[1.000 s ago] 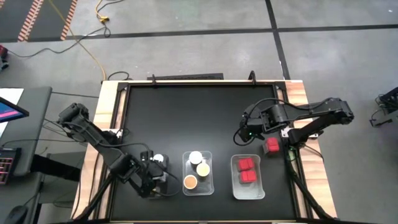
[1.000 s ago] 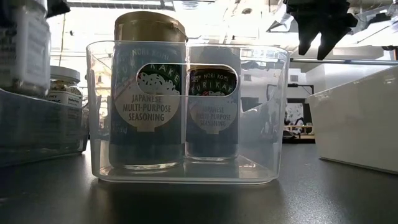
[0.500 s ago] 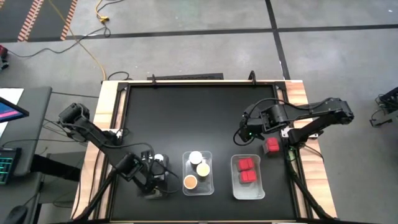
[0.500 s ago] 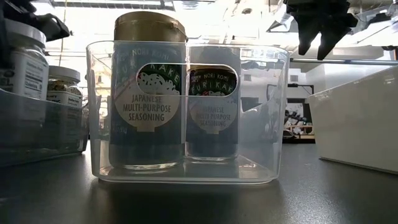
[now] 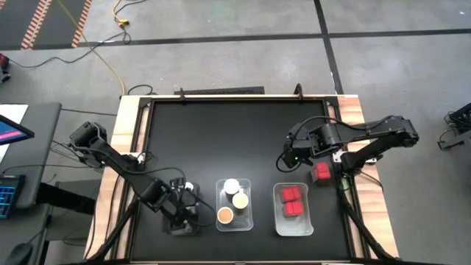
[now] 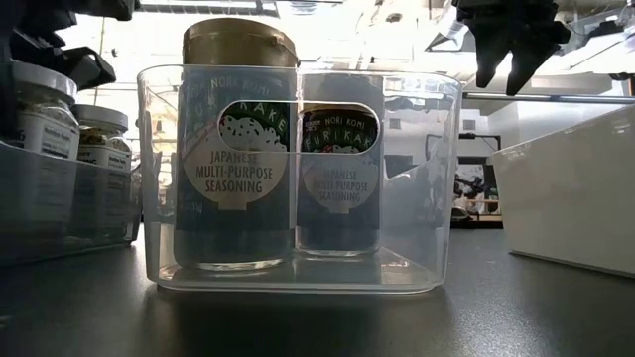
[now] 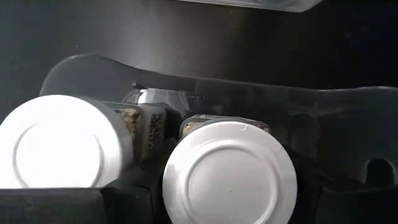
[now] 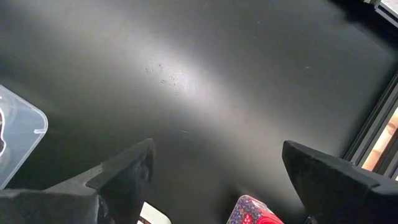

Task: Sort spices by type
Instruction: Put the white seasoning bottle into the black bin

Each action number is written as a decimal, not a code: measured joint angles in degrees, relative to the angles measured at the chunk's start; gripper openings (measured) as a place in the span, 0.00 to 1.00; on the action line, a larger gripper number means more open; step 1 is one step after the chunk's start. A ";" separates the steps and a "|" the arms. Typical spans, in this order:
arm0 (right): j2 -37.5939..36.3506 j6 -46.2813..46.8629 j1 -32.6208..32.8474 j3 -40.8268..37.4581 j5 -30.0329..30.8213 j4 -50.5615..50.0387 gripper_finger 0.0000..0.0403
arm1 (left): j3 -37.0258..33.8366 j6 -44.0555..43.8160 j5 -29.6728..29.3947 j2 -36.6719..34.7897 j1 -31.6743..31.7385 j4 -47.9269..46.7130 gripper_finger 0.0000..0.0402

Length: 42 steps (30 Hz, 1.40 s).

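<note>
We clamp a white-capped jar [image 7: 229,172] in our left gripper [image 5: 179,215] inside the clear tray [image 7: 348,118] near the table's [image 5: 221,132] front-left corner. Our right gripper [image 5: 288,158] hangs spread empty near the right edge, beside a red-capped jar [image 5: 321,173].

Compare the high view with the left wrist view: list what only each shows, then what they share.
Only the high view: the right claw, open above the table, the lone red-capped jar, the tray of red-capped jars and the middle tray. Only the left wrist view: two white caps close up, the one in the left claw and its neighbour. Shared: the left tray.
</note>
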 joint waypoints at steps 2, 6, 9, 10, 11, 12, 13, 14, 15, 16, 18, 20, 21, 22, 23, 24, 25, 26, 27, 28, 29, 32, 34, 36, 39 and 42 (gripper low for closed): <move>0.00 0.00 0.00 0.00 0.00 0.00 0.94 | -0.42 0.03 -0.07 -0.02 0.02 0.35 0.49; 0.00 0.00 0.00 0.00 0.00 0.00 0.94 | -1.57 0.86 0.17 -0.08 0.00 1.05 0.49; 0.00 0.00 0.00 0.00 0.00 0.01 0.94 | -1.64 1.43 0.14 -0.09 0.00 1.24 0.53; 0.00 0.00 0.00 0.00 0.00 0.02 0.94 | -1.64 1.81 0.01 -0.09 0.00 1.26 0.54; 0.00 0.00 0.00 0.00 0.00 0.02 0.94 | -1.64 1.92 -0.05 -0.09 0.00 1.26 0.54; 0.00 0.03 0.00 0.00 0.00 0.02 0.94 | -1.66 1.94 -0.04 -0.07 0.02 1.24 0.54; 0.00 0.02 0.00 0.00 0.00 0.04 0.94 | -1.66 1.95 -0.07 -0.04 0.11 1.19 0.54; 0.00 0.04 0.00 0.00 0.00 0.02 0.94 | -1.66 1.95 -0.05 -0.04 0.18 1.17 0.53; 0.00 0.04 0.00 0.00 0.00 0.04 0.94 | -1.66 1.97 -0.11 -0.04 0.20 1.17 0.52; 0.00 0.04 0.00 0.00 0.00 0.06 0.94 | -1.66 2.23 -0.16 -0.04 0.20 1.18 0.51; 0.00 0.04 0.00 0.00 0.00 0.21 0.94 | -1.66 2.88 -0.28 -0.04 0.20 1.17 0.49; 0.00 0.04 0.00 0.00 0.00 0.41 0.94 | -1.66 3.02 -0.32 -0.04 0.21 1.18 0.49; 0.00 0.04 0.00 0.00 0.00 0.46 0.94 | -1.66 2.98 -0.32 -0.04 0.24 1.17 0.49; 0.00 0.04 0.00 0.00 0.00 0.46 0.94 | -1.66 2.99 -0.33 -0.04 0.24 1.16 0.50; 0.00 0.04 0.00 0.00 0.00 0.46 0.94 | -1.66 3.05 -0.40 -0.04 0.24 1.12 0.50; 0.00 0.04 0.00 0.00 0.00 0.46 0.94 | -1.66 3.38 -0.59 -0.04 0.24 1.03 0.51; 0.00 0.04 0.00 0.00 0.00 0.48 0.94 | -1.66 3.80 -0.85 -0.04 0.24 0.93 0.52; 0.00 0.04 0.00 0.00 0.00 0.47 0.94 | -1.66 4.12 -1.09 -0.04 0.24 0.89 0.52; 0.00 0.05 0.00 0.00 0.00 0.48 0.94 | -1.66 4.13 -1.14 -0.04 0.24 0.89 0.52; 0.00 0.07 0.00 0.00 0.00 0.48 0.94 | -1.66 4.14 -1.14 -0.04 0.25 0.89 0.52; 0.00 0.07 0.00 0.00 0.00 0.46 0.94 | -1.66 4.25 -1.14 -0.04 0.25 0.89 0.52; 0.00 0.09 0.00 0.00 0.00 0.49 0.94 | -1.66 4.94 -1.14 -0.04 0.24 0.93 0.52; 0.00 0.09 0.00 0.00 0.00 0.48 0.94 | -1.66 4.92 -1.14 -0.04 0.24 0.93 0.52; 0.00 0.09 0.00 0.00 0.00 0.48 0.94 | -1.66 4.90 -1.14 -0.04 0.24 0.93 0.52; 0.00 0.09 0.00 0.00 -0.02 0.48 0.94 | -1.66 4.90 -1.14 -0.04 0.24 0.93 0.53; 0.00 0.08 0.00 0.00 0.00 0.52 0.94 | -1.66 4.03 -1.11 -0.02 0.24 0.95 0.53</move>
